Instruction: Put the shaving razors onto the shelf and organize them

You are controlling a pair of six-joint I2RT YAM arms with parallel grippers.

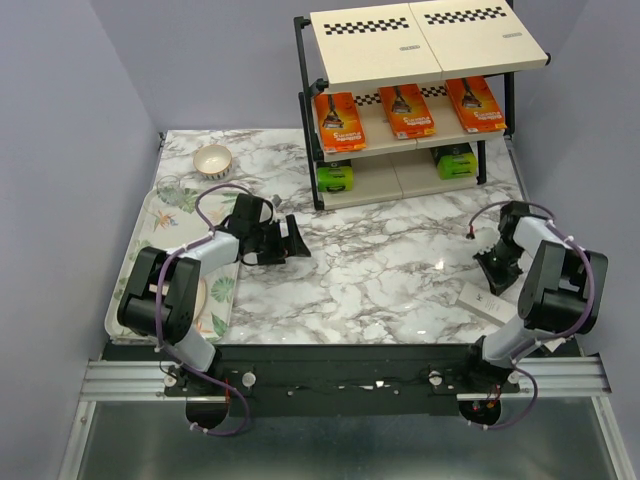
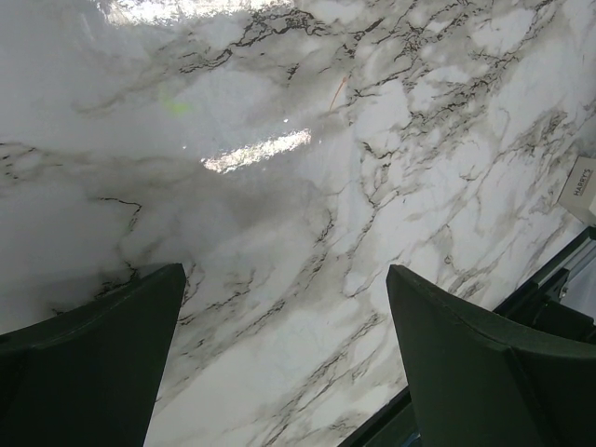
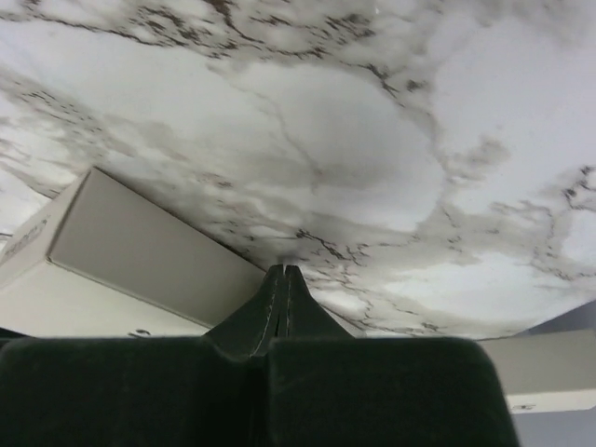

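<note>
From above, three orange packs lie on the shelf's middle board and two black-and-green packs on the bottom one. A white box lies on the worktop near the right hand.

At the left wrist, the left hand gapes wide over marble, empty.

At the right wrist, the right hand's fingers are pressed together, holding nothing, with the white box just beside them.

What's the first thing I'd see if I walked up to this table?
The three bright orange razor packs lined up on the middle board of the shelf at the back, with two lime-green-ended packs below. After that, a slim white box lying on the marble table beside the right arm.
</note>
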